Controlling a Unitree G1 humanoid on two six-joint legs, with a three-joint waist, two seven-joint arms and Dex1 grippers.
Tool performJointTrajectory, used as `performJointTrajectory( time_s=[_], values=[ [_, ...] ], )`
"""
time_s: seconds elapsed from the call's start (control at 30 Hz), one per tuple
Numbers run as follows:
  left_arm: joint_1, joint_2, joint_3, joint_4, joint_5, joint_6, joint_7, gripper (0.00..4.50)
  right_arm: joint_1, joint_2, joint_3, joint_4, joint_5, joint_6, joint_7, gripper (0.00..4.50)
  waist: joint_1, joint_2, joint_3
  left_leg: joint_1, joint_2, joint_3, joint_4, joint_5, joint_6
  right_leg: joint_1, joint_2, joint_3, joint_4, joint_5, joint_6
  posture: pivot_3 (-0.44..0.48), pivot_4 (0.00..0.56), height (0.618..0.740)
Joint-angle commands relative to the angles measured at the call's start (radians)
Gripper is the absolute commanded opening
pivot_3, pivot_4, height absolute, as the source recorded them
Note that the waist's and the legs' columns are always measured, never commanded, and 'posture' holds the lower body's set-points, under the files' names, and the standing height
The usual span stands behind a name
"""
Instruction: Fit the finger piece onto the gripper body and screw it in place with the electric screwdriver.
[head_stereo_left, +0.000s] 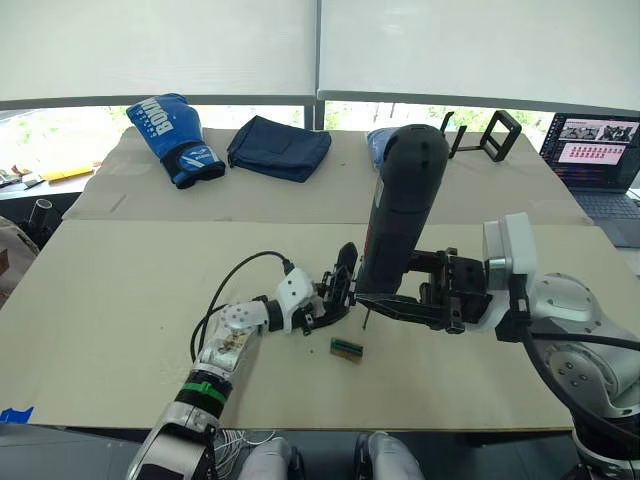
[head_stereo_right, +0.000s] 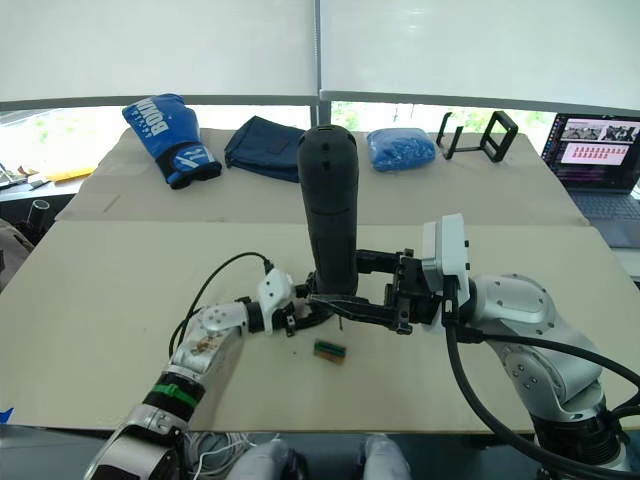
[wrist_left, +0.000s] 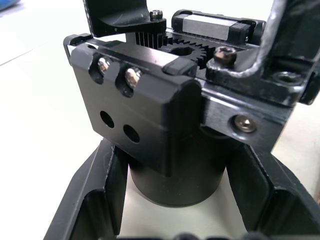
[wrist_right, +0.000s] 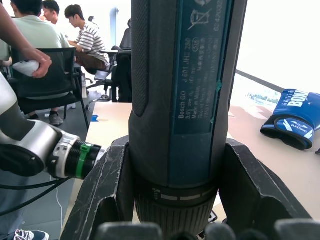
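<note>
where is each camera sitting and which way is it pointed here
Left eye view: on the head, looking forward and down at the table; both arms show.
Right eye view: same head, same scene.
Left wrist view: along the left hand, shut on the gripper body.
Right wrist view: along the right hand, shut on the electric screwdriver; the left arm shows.
Shared: the head views show both held things.

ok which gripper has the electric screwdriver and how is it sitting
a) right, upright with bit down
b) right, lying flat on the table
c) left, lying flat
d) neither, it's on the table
a: the right gripper is clamped around the electric screwdriver, which stands upright, bit down, beside the gripper body in the left gripper.
</note>
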Motion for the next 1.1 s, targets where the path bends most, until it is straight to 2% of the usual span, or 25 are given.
performJointTrajectory(
  time_s=[0.03, 0.2, 0.37, 0.43, 0.53, 0.8, 1.1],
  values=[
    [-0.06, 0.015, 0.025, 0.114, -0.017, -0.056, -0.051, 2.31, -0.017, -0.007, -0.041, -0.036, 0.026, -0.01, 0.001, 1.93, 0.0, 0.0, 0.0, 0.0, 0.0, 0.0, 0.0, 0.0, 0.0, 0.0, 0.0, 0.0, 0.0, 0.0, 0.0, 0.0, 0.15, 0.74],
    [-0.113, 0.033, 0.03, 0.227, -0.024, -0.122, -0.13, 2.31, -0.022, -0.011, -0.043, -0.037, 0.028, -0.006, 0.0, 1.93, -0.002, 0.0, 0.0, -0.001, 0.0, 0.0, 0.0, 0.0, 0.0, 0.0, 0.0, 0.0, 0.0, 0.0, 0.0, 0.0, 0.15, 0.74],
    [-0.124, 0.031, 0.051, 0.269, -0.045, -0.122, -0.168, 2.31, -0.021, -0.013, -0.042, -0.04, 0.03, -0.006, -0.005, 1.93, -0.01, 0.0, 0.0, -0.001, 0.0, 0.0, 0.0, 0.0, 0.0, -0.001, 0.001, 0.0, 0.0, 0.0, 0.0, 0.0, 0.15, 0.74],
    [-0.124, 0.03, 0.057, 0.271, -0.048, -0.119, -0.168, 3.31, -0.021, -0.013, -0.041, -0.041, 0.031, -0.006, -0.006, 1.93, -0.012, 0.0, 0.0, 0.0, 0.0, 0.0, 0.0, 0.0, 0.0, -0.001, 0.001, 0.0, 0.0, 0.0, 0.0, 0.0, 0.15, 0.74],
    [-0.112, 0.028, 0.063, 0.255, -0.06, -0.088, -0.173, 4.44, -0.02, -0.014, -0.041, -0.042, 0.032, -0.005, -0.005, 1.93, -0.012, 0.0, 0.0, 0.0, 0.0, 0.0, 0.0, 0.0, -0.001, -0.001, 0.001, 0.0, 0.0, 0.0, 0.0, 0.0, 0.15, 0.74],
    [-0.024, 0.027, 0.057, 0.127, -0.035, -0.1, -0.103, 4.44, -0.019, -0.011, -0.037, -0.04, 0.032, -0.009, 0.001, 1.93, -0.012, 0.0, 0.0, 0.0, 0.0, 0.0, 0.0, 0.0, -0.001, -0.001, 0.001, 0.0, 0.0, 0.0, 0.0, 0.0, 0.15, 0.74],
    [0.092, -0.008, 0.014, -0.081, -0.02, 0.018, 0.007, 4.44, -0.022, -0.002, -0.031, -0.032, 0.024, -0.015, 0.001, 1.93, -0.001, 0.0, 0.0, 0.0, 0.0, 0.0, 0.0, 0.0, 0.0, 0.0, 0.0, 0.0, 0.0, 0.001, 0.0, 0.0, 0.15, 0.74]
  ],
)
